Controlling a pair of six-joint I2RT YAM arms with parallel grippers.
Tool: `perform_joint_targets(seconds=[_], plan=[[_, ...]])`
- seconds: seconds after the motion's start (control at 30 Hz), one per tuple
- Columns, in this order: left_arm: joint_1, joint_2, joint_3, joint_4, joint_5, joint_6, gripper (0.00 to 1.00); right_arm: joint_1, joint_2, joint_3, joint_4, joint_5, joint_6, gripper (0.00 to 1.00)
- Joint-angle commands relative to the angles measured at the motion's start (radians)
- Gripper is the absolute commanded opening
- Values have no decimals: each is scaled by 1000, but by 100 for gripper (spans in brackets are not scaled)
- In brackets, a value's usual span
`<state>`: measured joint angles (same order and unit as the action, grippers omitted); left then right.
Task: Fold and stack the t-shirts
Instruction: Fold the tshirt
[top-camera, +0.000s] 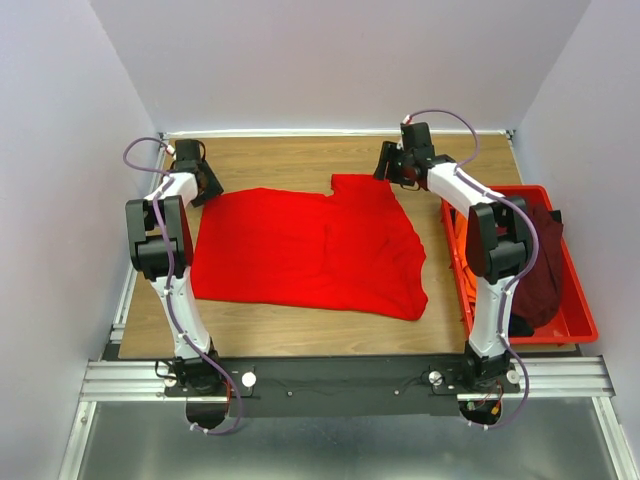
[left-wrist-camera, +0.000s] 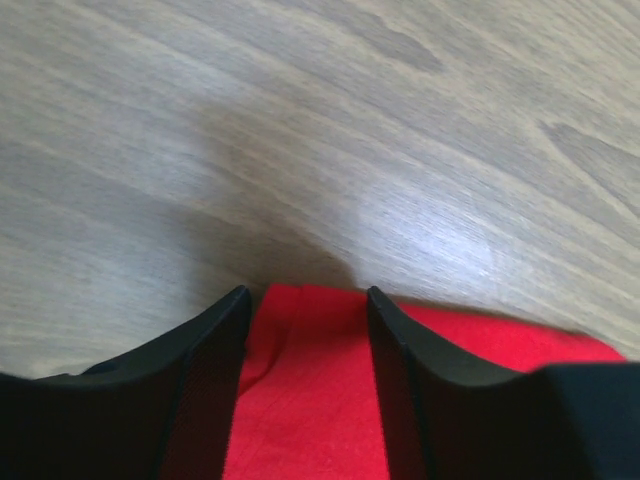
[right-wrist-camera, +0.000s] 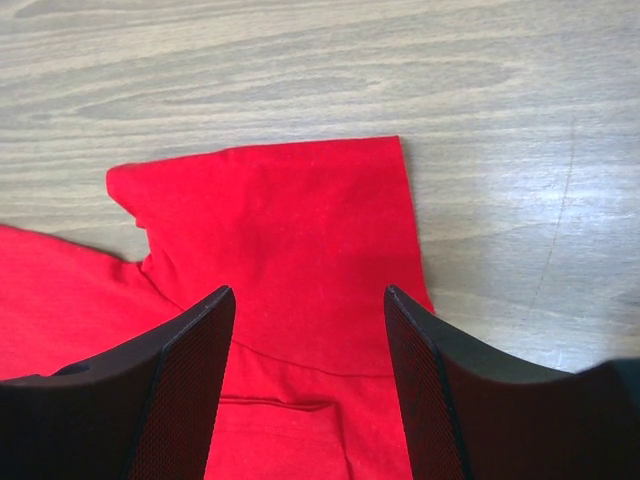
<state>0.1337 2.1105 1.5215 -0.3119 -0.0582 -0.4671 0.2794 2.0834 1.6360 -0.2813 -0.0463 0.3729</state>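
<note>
Across the desk (top-camera: 290, 160) the red t-shirt (top-camera: 300, 250) lies unfolded, both jaws spread at its far corners; maroon t-shirt (top-camera: 545, 280) waits in bin (top-camera: 570, 325).

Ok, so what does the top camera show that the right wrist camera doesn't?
Only the top view: the red plastic bin with a dark maroon shirt in it, and the left arm. Only the right wrist view: the open right fingers framing one sleeve close up. Both: the red t-shirt spread on the wooden table.
</note>
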Motion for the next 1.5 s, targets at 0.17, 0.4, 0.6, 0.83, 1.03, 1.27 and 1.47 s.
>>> perform_joint_targets(seconds=[0.17, 0.4, 0.6, 0.83, 1.03, 1.27, 1.47], plan=[[7, -15, -26, 82, 169, 77, 36, -6, -23, -24, 22, -29, 3, 68], [9, -87, -102, 174, 251, 97, 17, -6, -23, -25, 27, -33, 4, 68], [9, -204, -191, 241, 287, 123, 17, -5, -22, -28, 30, -40, 6, 68], [4, -291, -285, 228, 275, 191, 17, -5, -31, -33, 31, -43, 6, 68], [-46, -329, -353, 137, 195, 251, 17, -5, -43, -42, 34, -44, 6, 68], [-131, -408, -419, 86, 109, 289, 22, -5, -52, -50, 37, -50, 6, 68], [-158, -474, -469, 37, 34, 286, 46, -5, -57, -53, 41, -52, 6, 68]])
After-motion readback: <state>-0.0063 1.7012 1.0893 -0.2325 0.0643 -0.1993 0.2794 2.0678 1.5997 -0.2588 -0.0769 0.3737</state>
